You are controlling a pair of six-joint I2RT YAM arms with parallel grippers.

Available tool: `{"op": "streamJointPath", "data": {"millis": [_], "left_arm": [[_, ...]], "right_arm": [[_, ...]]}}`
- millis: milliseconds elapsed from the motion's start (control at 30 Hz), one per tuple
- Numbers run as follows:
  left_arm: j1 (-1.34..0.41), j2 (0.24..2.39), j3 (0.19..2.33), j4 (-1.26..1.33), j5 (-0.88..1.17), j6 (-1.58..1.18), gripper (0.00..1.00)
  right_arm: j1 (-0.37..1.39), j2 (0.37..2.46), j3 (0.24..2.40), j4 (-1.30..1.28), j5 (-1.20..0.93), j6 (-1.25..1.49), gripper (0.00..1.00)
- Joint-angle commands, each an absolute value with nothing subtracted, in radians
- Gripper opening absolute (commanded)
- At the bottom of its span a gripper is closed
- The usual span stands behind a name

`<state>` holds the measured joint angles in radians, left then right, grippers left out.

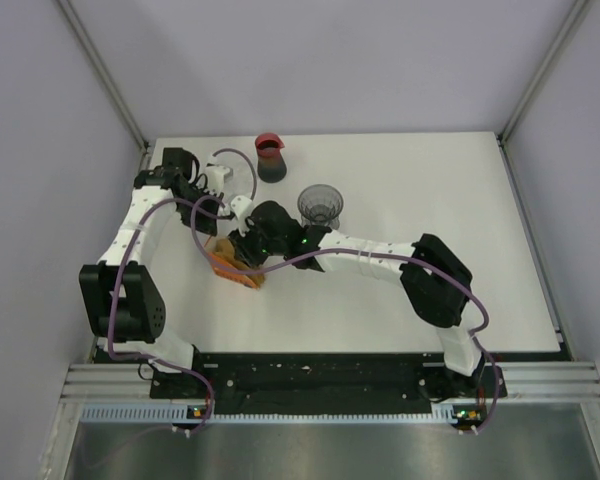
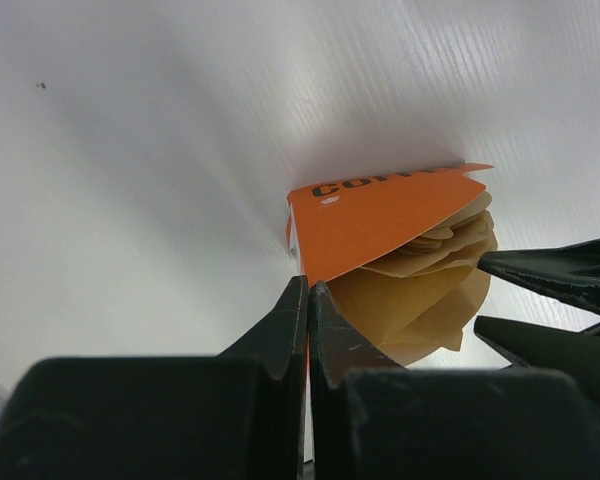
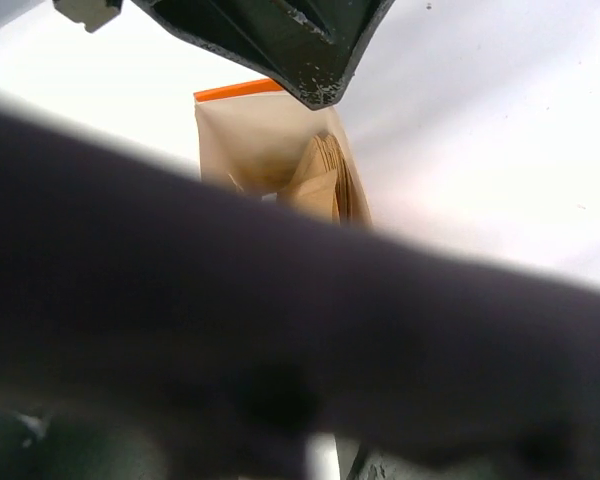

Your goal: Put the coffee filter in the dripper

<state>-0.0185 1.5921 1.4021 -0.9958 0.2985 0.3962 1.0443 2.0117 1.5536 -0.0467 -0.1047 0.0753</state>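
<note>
An orange coffee-filter box (image 1: 234,264) lies left of the table's centre, its open end showing a stack of brown paper filters (image 2: 420,290). My left gripper (image 2: 308,285) is shut on the box's thin orange side wall; it also shows in the top view (image 1: 223,234). My right gripper (image 2: 478,292) is open, its two fingertips at the filters' outer edge. In the right wrist view a blurred dark shape hides its own fingers, and the filters (image 3: 330,180) show inside the box. The dark see-through dripper (image 1: 320,205) stands empty just behind the right wrist.
A dark jug with a red top (image 1: 270,157) stands at the back of the white table (image 1: 430,190). Purple cables loop over both arms. Grey walls enclose the table on three sides.
</note>
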Motion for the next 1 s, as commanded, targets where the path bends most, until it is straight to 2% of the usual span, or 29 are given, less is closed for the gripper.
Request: {"op": "streamJointPath", "data": {"millis": [0,133,333,500,800,967], "left_arm": [[-0.014,1.566,1.393,-1.009,0.321,0.407,0.0],[-0.014,1.568,1.397,-1.011,0.321,0.403,0.0],[-0.014,1.565,1.391,-1.012,0.322,0.405,0.0],[-0.014,1.566,1.391,-1.011,0.324,0.407,0.0],[-0.014,1.568,1.391,-1.017,0.327,0.407,0.0],[-0.014,1.566,1.391,-1.022,0.324,0.408,0.0]], "right_arm": [[1.045,1.99,1.583,-0.009,-0.063,0.087,0.32],[1.046,2.02,1.614,-0.04,-0.098,0.092,0.24],[1.046,1.973,1.573,0.03,-0.186,0.083,0.25],[1.045,1.891,1.503,0.097,-0.161,0.112,0.29],[1.065,1.945,1.522,0.114,-0.222,0.158,0.32],[1.065,2.009,1.594,0.034,-0.178,0.187,0.25]]}}
